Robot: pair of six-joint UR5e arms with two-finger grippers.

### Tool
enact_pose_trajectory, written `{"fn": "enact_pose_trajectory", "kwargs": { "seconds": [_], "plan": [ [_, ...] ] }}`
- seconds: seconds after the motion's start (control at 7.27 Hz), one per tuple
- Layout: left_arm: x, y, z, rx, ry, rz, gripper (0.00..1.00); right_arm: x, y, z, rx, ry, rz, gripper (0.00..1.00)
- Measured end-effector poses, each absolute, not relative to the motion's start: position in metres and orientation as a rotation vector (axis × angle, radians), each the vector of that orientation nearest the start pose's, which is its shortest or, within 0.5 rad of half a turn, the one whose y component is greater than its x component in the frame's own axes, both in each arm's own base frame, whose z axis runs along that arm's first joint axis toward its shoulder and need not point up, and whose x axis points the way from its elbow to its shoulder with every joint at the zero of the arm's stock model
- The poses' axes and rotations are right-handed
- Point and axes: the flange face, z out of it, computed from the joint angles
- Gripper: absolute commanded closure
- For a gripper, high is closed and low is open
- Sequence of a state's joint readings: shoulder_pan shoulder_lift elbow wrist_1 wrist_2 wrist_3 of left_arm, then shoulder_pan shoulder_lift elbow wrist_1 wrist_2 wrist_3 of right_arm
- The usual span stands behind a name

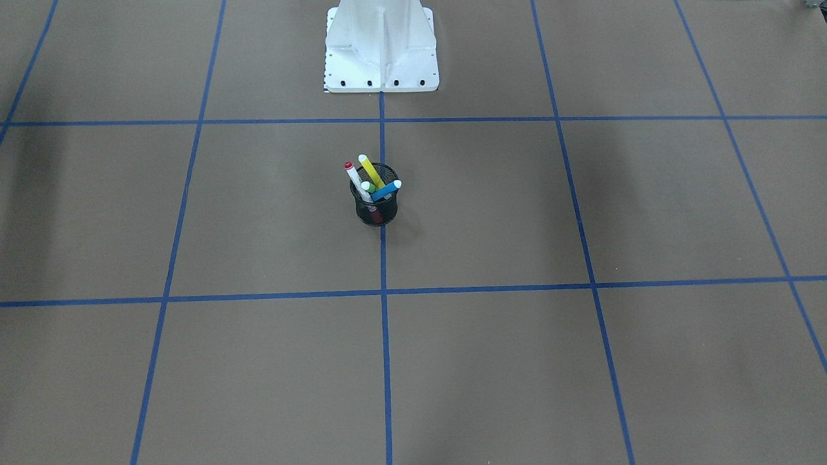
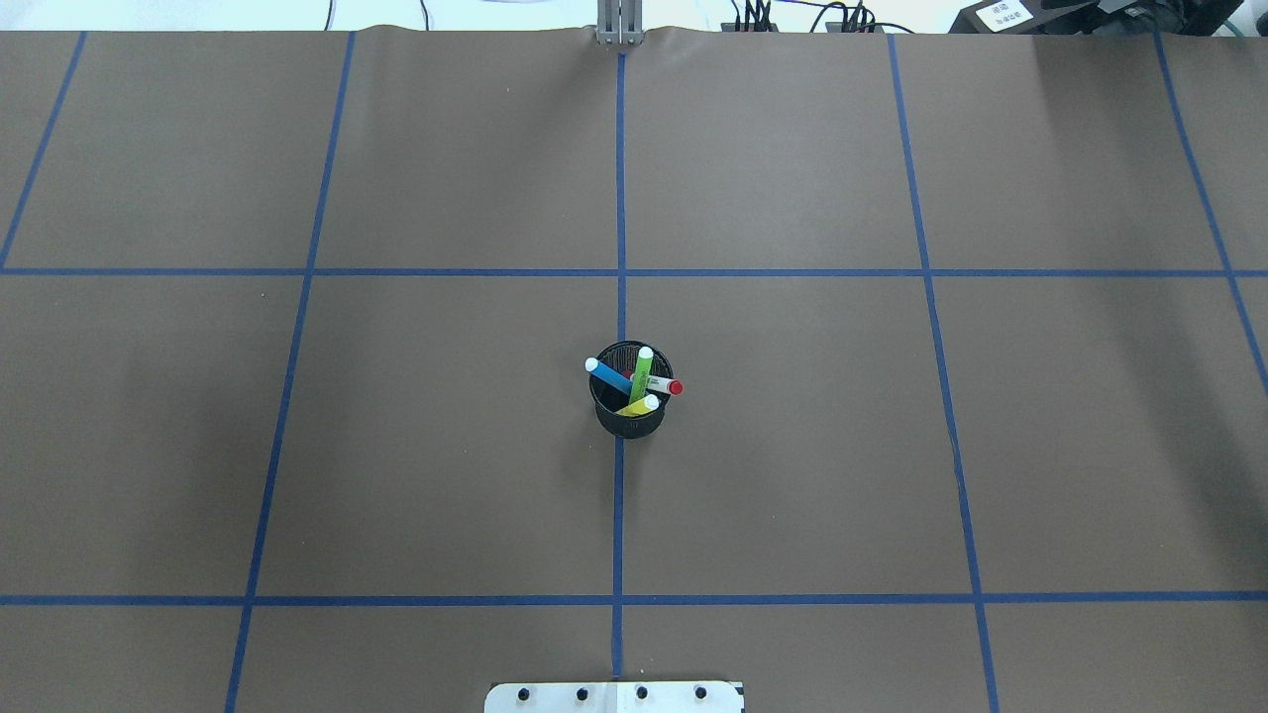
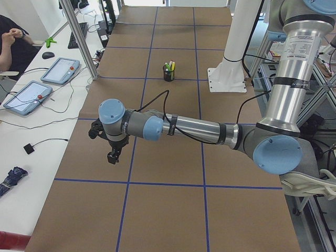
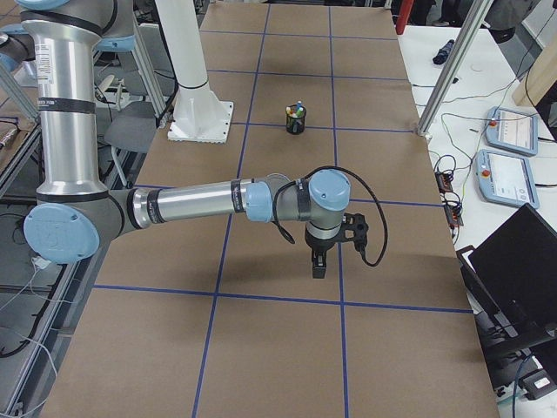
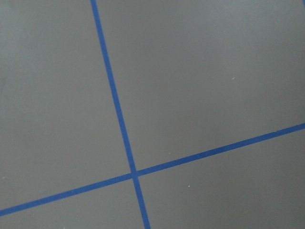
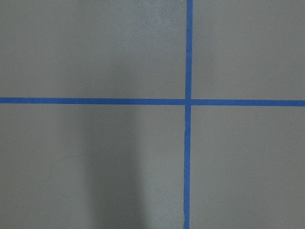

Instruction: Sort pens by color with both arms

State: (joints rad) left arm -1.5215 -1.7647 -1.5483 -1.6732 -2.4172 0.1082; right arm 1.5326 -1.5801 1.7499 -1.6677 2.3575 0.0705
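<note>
Showing front view — all four pens point(image 1: 371, 181) stand unsorted in the mesh cup point(image 1: 376, 210) | overhead: none lies outside the cup | left side: left gripper point(image 3: 112, 155) hangs well apart from the cup, jaw state cannot be told | right side: right gripper point(image 4: 318, 264) likewise | wrist views: only taped table point(image 5: 214, 71) — every pen remains to sort.

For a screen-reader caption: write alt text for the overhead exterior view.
A black mesh cup holding four pens (blue, green, yellow, red-tipped white) stands on the centre line of a brown table gridded in blue tape.
</note>
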Motion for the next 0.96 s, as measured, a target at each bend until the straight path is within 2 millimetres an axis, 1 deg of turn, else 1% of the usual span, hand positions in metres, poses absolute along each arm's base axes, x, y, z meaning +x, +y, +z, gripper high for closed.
{"fn": "enact_pose_trajectory", "kwargs": {
  "seconds": [0.27,0.41,0.69,0.82,0.96],
  "plan": [
    [0.032,-0.609,0.507,0.340,0.817,0.396,0.00,0.043,-0.489,0.582,0.027,-0.795,-0.001,0.00],
    [0.055,-0.615,0.489,0.362,0.797,0.443,0.00,0.042,-0.489,0.581,0.028,-0.805,-0.002,0.00],
    [0.087,-0.626,0.454,0.405,0.769,0.505,0.00,0.038,-0.489,0.577,0.029,-0.830,-0.009,0.00],
    [0.101,-0.631,0.439,0.414,0.767,0.524,0.00,0.034,-0.490,0.571,0.036,-0.839,-0.020,0.00],
    [0.110,-0.635,0.428,0.414,0.768,0.536,0.00,0.024,-0.495,0.558,0.047,-0.832,-0.048,0.00]
  ]
}}
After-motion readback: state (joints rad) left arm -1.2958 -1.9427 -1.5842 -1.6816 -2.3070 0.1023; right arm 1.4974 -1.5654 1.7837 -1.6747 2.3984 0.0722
